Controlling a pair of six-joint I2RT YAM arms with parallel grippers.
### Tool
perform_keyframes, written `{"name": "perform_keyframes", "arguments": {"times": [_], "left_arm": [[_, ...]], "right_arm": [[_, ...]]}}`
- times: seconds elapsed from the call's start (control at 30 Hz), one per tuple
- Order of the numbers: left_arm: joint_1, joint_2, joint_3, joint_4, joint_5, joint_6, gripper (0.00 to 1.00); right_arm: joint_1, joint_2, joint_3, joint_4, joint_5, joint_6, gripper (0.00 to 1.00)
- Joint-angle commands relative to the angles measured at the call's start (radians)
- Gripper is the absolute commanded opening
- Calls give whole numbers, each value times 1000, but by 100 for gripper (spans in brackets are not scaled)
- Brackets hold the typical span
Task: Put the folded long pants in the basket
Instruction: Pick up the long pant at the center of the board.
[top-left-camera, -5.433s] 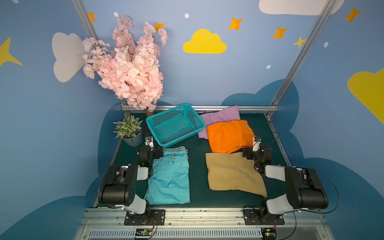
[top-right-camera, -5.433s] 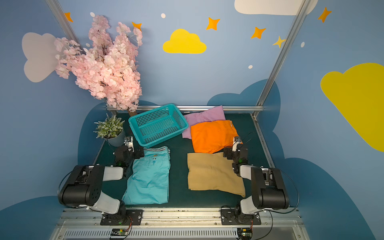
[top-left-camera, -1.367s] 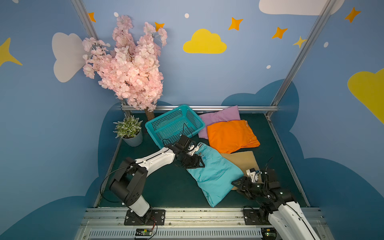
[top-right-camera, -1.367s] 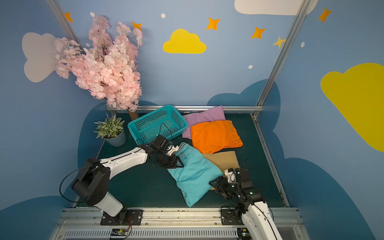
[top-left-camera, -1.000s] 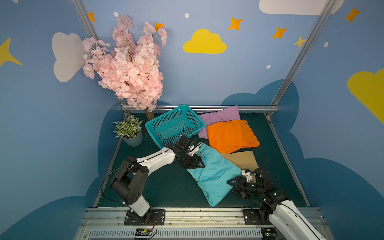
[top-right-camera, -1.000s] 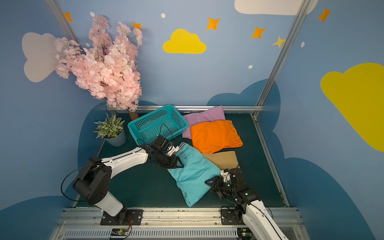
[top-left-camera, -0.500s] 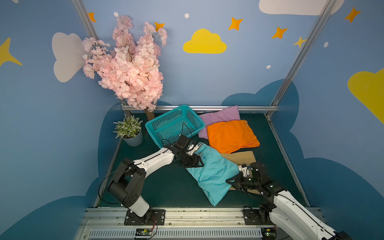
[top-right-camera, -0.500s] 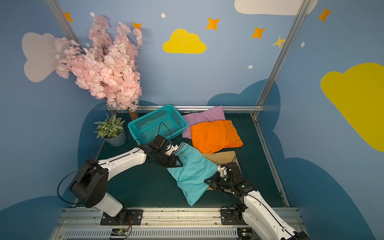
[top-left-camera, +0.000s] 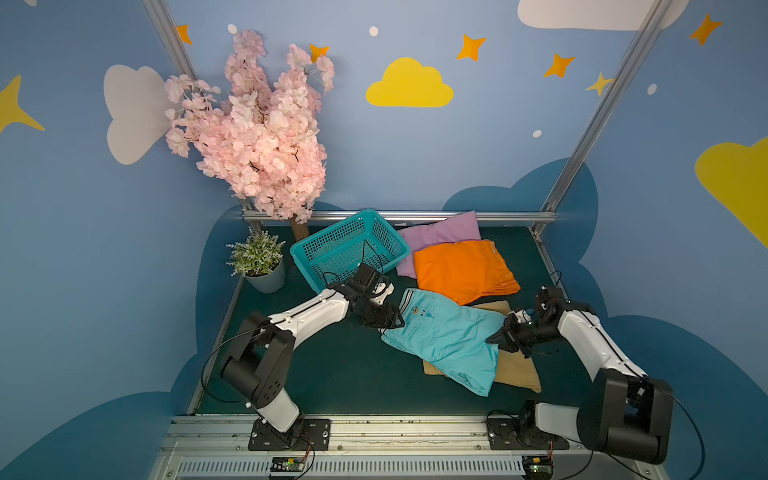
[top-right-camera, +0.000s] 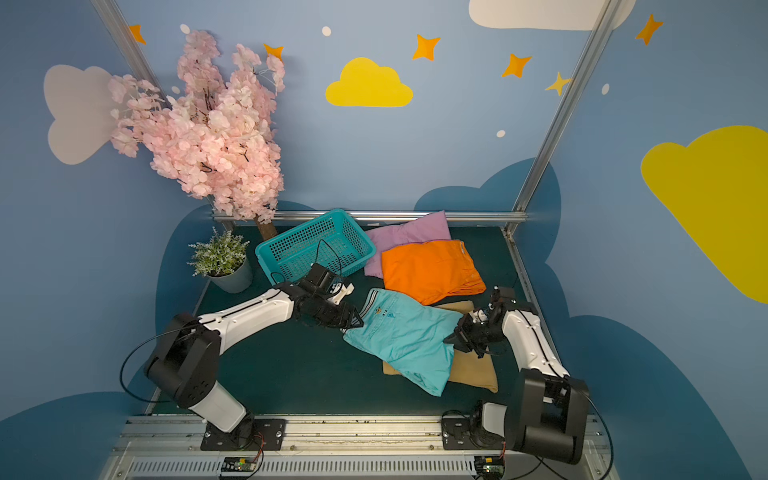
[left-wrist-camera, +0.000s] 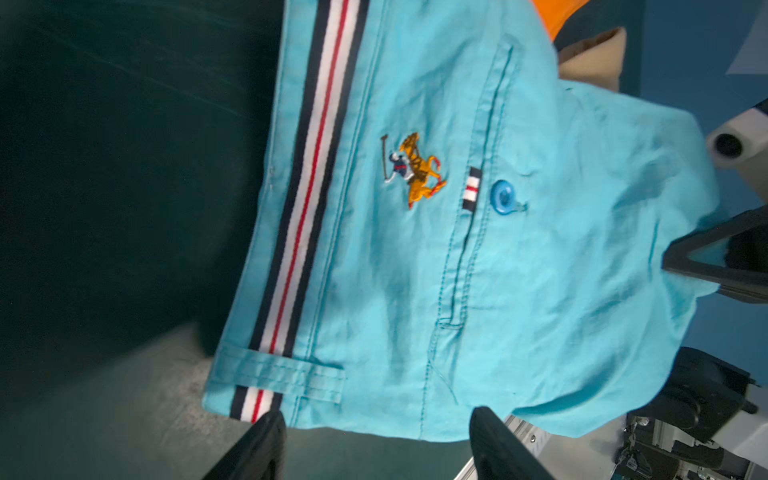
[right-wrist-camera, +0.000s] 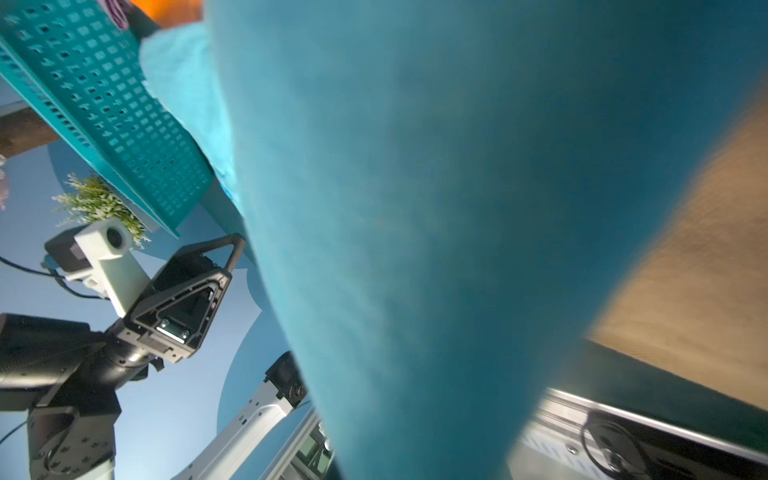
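**Second grip taken on first garment.** The turquoise pants are now engaged at both ends on the table. The right gripper, spread a second earlier, is pressed shut at the garment's edge nearest it. The cloth is bunched and lifted there, so a pinch on the fabric is judged likely, though the fingertips are buried under cloth in the right wrist view.

The left gripper is seen with its fingers spread wide at the corner of the striped waistband. The hem lies just at their tips and is not clamped.

The garment, laid flat at the left of the table seconds before, is now stretched slantwise across the tan pants. The basket stands empty at the back, just beyond the left gripper. The lilac pants and orange pants are left undisturbed beside it. A handover or a two-armed carry is suggested, and none of the four garments is yet delivered.
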Motion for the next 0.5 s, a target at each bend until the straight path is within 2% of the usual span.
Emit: {"name": "perform_keyframes", "arguments": {"times": [0.0, 0.27, 0.47], "left_arm": [[1, 84, 11, -7, -41, 17, 72], [7, 79, -74, 60, -55, -29, 73], [3, 83, -151, 148, -26, -113, 73]], "right_arm": [[-21, 13, 64, -46, 1, -91, 0], [-35, 4, 67, -40, 23, -97, 0], [-124, -19, 86, -58, 55, -98, 0]]}}
